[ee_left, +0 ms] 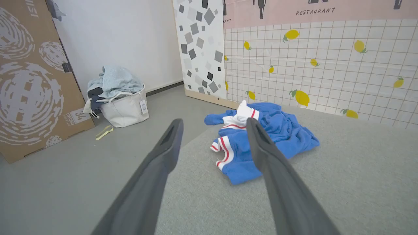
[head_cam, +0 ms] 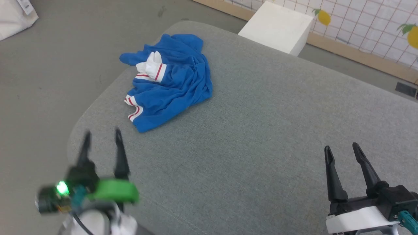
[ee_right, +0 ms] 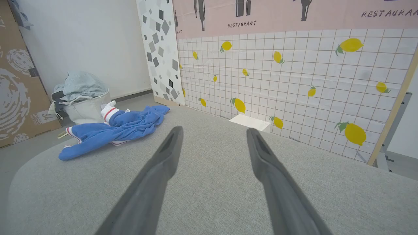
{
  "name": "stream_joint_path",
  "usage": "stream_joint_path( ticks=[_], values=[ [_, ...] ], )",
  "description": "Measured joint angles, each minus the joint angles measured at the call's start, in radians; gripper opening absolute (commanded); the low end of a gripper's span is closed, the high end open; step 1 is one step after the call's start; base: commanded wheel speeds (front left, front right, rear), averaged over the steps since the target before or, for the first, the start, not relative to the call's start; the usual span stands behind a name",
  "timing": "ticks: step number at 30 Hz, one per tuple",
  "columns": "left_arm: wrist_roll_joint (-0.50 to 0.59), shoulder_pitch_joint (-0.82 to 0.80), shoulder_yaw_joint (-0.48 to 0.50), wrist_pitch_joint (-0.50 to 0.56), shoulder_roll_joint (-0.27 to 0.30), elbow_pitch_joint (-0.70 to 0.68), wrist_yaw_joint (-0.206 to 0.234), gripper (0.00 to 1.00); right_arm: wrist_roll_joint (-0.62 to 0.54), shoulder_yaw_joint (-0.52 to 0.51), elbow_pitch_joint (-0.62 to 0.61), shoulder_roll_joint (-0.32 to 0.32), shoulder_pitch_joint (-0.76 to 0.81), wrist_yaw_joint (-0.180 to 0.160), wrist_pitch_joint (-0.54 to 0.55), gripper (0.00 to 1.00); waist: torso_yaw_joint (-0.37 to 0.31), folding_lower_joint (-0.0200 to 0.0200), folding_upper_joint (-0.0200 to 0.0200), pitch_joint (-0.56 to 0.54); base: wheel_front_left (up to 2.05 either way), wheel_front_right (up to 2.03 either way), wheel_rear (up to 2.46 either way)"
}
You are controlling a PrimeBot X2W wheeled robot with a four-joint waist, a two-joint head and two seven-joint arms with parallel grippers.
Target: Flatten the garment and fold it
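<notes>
Lying crumpled at the far-left corner: jersey untouched, both grippers empty

Garment sat bunched in a heap on the grey bench, close to its rounded far-left corner. Mostly blue folds showed; a white sleeve with red stripes stuck up from the top, and another striped edge lay at the near-left side. Print hidden in the folds.

Left gripper hovered over the bench's near-left edge, fingers spread wide, holding nothing; blurred in the head view. Garment lay ahead of it, apart, with bare fabric between. Right gripper hung at the near right, likewise spread and empty, well apart from the garment.

Surroundings: white block just beyond the bench's far edge, against the lemon-print tiled panel. On the floor to the left, a pale tote bag stuffed with cloth, beside a cardboard sheet. Small yellowish item on the floor near the bag; could not tell what.
</notes>
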Motion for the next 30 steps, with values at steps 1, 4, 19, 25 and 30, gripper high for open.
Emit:
stream_joint_path(
  ticks=[1, 4, 19, 25, 30],
  values=[
    [-0.001, -0.039, 0.013, 0.000, 0.009, 0.004, -0.006, 1.00, -0.006, 0.000, -0.002, 0.000, -0.001, 0.000, 0.000, 1.00, -0.002, 0.0000, 0.0000, 0.006, 0.00, 0.00, 0.00],
    [-0.027, -0.159, 0.057, 0.000, 0.036, 0.043, -0.032, 1.00, -0.021, -0.004, -0.009, 0.000, -0.017, 0.000, 0.000, 1.00, -0.008, 0.0000, 0.0000, 0.026, 0.00, 0.00, 0.00],
    [-0.160, -0.738, 0.153, 0.181, 0.309, 0.343, -0.196, 1.00, -0.127, -0.030, -0.087, 0.001, -0.150, 0.000, 0.000, 1.00, -0.123, 0.0002, 0.0000, 0.210, 0.00, 0.00, 0.00],
    [-0.292, -0.875, 0.073, 0.480, 0.393, 0.462, -0.222, 1.00, -0.138, -0.039, -0.123, 0.001, -0.202, 0.000, 0.000, 1.00, -0.185, 0.0002, 0.0000, 0.306, 0.00, 0.00, 0.00],
    [-0.399, -0.908, -0.053, 0.688, 0.452, 0.518, -0.225, 1.00, -0.139, -0.032, -0.140, 0.000, -0.230, 0.000, 0.000, 1.00, -0.238, 0.0003, 0.0000, 0.378, 0.00, 0.00, 0.00]
  ],
)
